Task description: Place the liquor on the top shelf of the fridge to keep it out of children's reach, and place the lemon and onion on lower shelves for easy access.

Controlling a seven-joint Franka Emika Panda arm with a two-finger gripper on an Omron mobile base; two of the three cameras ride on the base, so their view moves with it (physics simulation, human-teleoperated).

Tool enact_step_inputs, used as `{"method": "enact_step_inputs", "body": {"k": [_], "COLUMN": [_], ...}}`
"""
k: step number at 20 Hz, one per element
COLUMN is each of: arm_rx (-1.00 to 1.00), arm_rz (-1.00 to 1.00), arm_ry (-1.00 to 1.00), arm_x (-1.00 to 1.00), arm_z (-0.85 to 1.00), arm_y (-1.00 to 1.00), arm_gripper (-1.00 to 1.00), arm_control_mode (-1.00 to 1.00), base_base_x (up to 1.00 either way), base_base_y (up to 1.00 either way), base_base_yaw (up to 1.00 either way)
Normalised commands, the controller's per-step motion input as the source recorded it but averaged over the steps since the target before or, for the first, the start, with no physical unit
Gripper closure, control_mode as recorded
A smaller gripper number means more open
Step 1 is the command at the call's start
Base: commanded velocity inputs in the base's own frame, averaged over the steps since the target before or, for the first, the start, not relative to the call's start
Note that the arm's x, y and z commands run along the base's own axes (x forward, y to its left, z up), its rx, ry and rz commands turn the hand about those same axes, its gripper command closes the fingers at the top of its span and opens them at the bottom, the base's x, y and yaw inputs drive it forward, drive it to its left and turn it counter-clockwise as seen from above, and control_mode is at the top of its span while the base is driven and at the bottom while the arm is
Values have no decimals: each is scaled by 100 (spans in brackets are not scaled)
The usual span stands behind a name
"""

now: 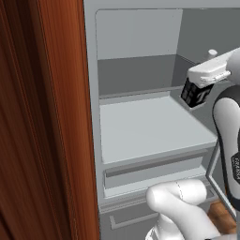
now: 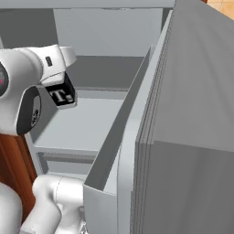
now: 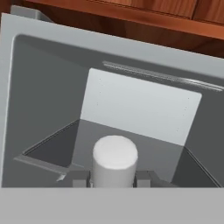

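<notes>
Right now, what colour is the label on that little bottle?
Black with a white letter; the liquor label shows best in the right base view.

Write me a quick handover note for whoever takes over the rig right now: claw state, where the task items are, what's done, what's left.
Claw: shut on the liquor, gripping it by the neck, pale cap between the fingers.
Liquor: carried in front of the open fridge, in the air, near the level of the top shelf.
Done: bottle picked up and brought to the fridge.
Left: set it on the top shelf and release; then lemon and onion go on lower shelves.
</notes>
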Motion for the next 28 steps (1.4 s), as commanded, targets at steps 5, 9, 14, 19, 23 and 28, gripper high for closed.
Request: {"method": "enact_step_inputs", "body": {"k": [5,9,14,19,23,28], "arm_rx": [0,3,6,8,7,4], "arm_rz": [0,0,0,0,0,0], "arm_ry": [3,0,-1,0,0,0], "arm_x": [36,44,55,60,61,65], "arm_z": [8,0,-8,-22,-29,-26], "arm_y": [0,0,0,0,0,0], "arm_gripper": [100,100,100,100,100,100], "arm_control_mode": [-100,-100,-100,-100,-100,-100], "base_base_x": [0,0,0,0,0,0], "base_base_y": [0,0,0,0,0,0], "base_base_yaw": [0,0,0,0,0,0]}}
